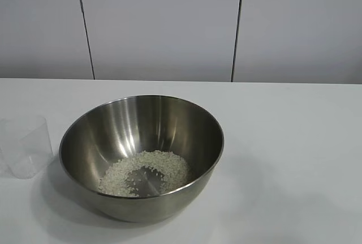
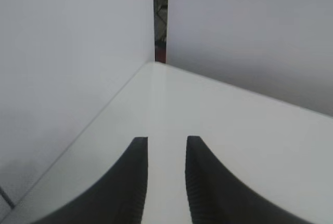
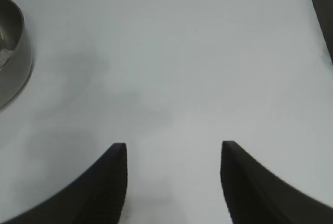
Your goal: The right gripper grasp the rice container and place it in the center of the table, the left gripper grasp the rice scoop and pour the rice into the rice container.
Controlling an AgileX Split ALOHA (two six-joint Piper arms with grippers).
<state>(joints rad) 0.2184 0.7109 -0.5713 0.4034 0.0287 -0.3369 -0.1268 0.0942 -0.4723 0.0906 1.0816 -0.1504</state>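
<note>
The rice container [image 1: 141, 153], a large shiny steel bowl, stands on the white table at centre-left of the exterior view. The rice [image 1: 146, 173] lies in its bottom. Its rim also shows at the edge of the right wrist view [image 3: 13, 63]. The rice scoop [image 1: 25, 145], a small clear plastic cup, stands upright and empty just left of the bowl. Neither arm shows in the exterior view. My left gripper [image 2: 166, 143] is open and empty over bare table near a corner. My right gripper [image 3: 174, 148] is open and empty over bare table, apart from the bowl.
White wall panels [image 1: 158, 23] stand behind the table [image 1: 294, 153]. In the left wrist view the table corner [image 2: 154, 64] meets the walls, with a dark gap between panels. A dark strip [image 3: 322, 5] shows past the table edge in the right wrist view.
</note>
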